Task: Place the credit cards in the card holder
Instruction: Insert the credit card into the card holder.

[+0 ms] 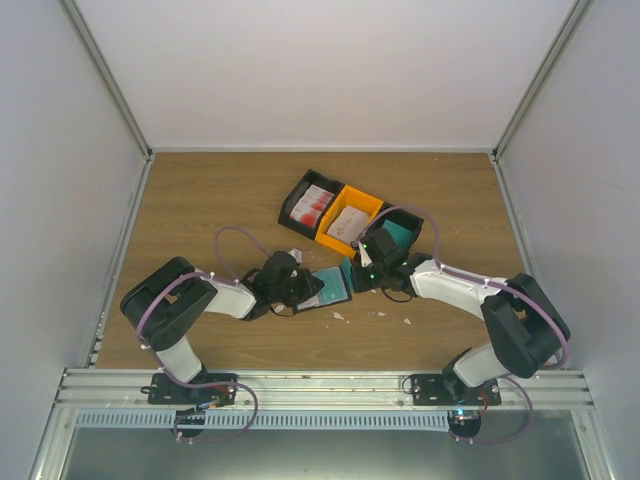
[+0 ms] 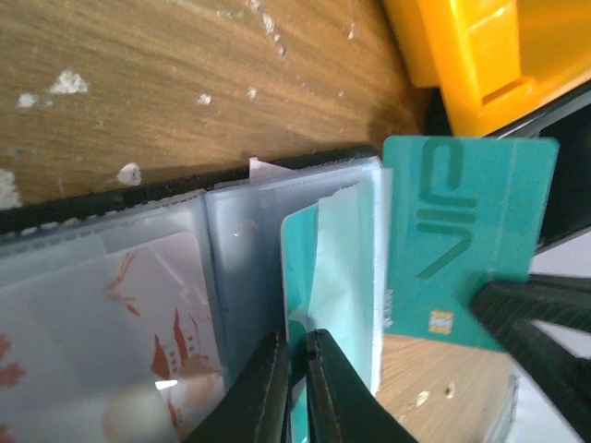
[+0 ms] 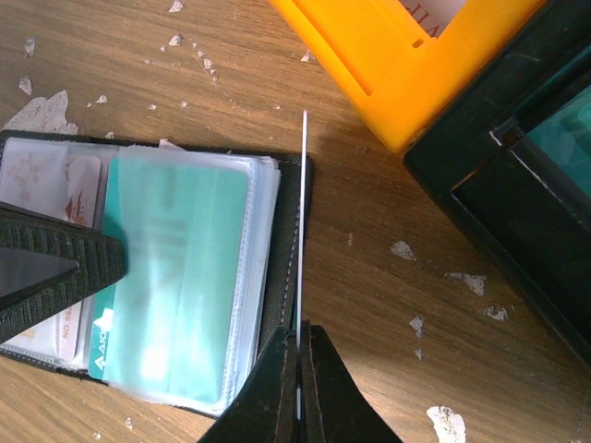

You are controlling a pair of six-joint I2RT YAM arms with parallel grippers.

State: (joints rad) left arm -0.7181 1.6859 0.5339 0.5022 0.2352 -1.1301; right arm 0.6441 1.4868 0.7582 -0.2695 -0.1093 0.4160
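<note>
My left gripper (image 2: 295, 388) has its fingers pressed almost together on a clear leaf of the card holder (image 2: 231, 258), which lies open on the table (image 3: 369, 240) between the two arms, just in front of the orange tray (image 3: 388, 65). My right gripper (image 3: 298, 369) is pinching a teal card (image 2: 471, 231) by one end. The card stands on edge along the holder's right rim and, as far as I can tell, is not yet inside any pocket. One sleeve already shows a teal card and another a red-and-white one, so I judge I need a free pocket. To do this well I would hold that pocket open without dragging the holder, tip the card flat until its leading edge lines up with the pocket mouth, then slide it in slowly. I would let go only once most of the card is seated, since the soft plastic can buckle and jam.
</note>
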